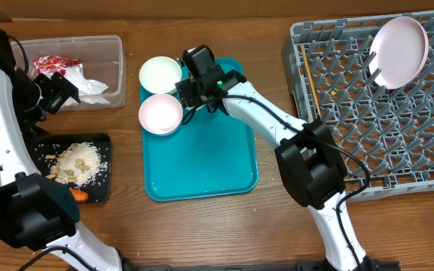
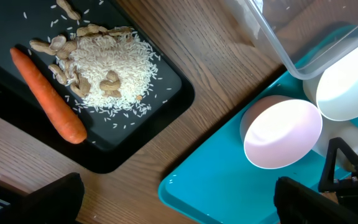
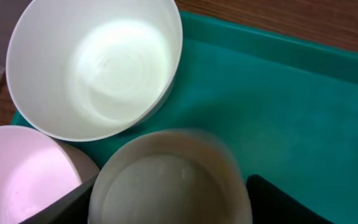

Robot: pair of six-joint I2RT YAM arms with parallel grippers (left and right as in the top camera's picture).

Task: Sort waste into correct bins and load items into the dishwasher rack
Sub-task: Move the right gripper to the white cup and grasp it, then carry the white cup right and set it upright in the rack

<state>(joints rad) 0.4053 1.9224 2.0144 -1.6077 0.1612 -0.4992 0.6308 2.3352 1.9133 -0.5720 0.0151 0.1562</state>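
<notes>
1. Straddling the small white cup (image 3: pixel 166 174), the right gripper (image 3: pixel 173 182) has one of its jaws on each side of it. Each dark finger sits right at the cup's wall, but I cannot tell whether they are pressing on it.
2. The cup stands upright, mouth up, on the teal tray (image 1: pixel 202 165), toward its far edge. It is just beside the white bowl (image 3: pixel 95 65) and the pink bowl (image 3: pixel 23 177), which sit side by side at the left edge of the tray.
3. The left gripper (image 2: pixel 179 208) hangs over the table (image 1: pixel 202 233) between the clear tub and the black tray (image 2: pixel 160 102). Its jaws are spread wide with nothing between them, well apart from the cup.
4. The black tray holds a heap of rice (image 2: pixel 120 71) with beige scraps (image 2: pixel 58 50) beside it. The carrot (image 2: pixel 47 94) lies along one side of the heap.
5. Crumpled napkins (image 1: pixel 89 84) and a red wrapper (image 1: pixel 51 64) lie in the clear tub.
6. The dishwasher rack (image 1: pixel 353 113) sits to the right. A pink plate (image 1: pixel 400 51) stands on edge in it, and a wooden stick (image 1: pixel 311 79) lies along its left side.
</notes>
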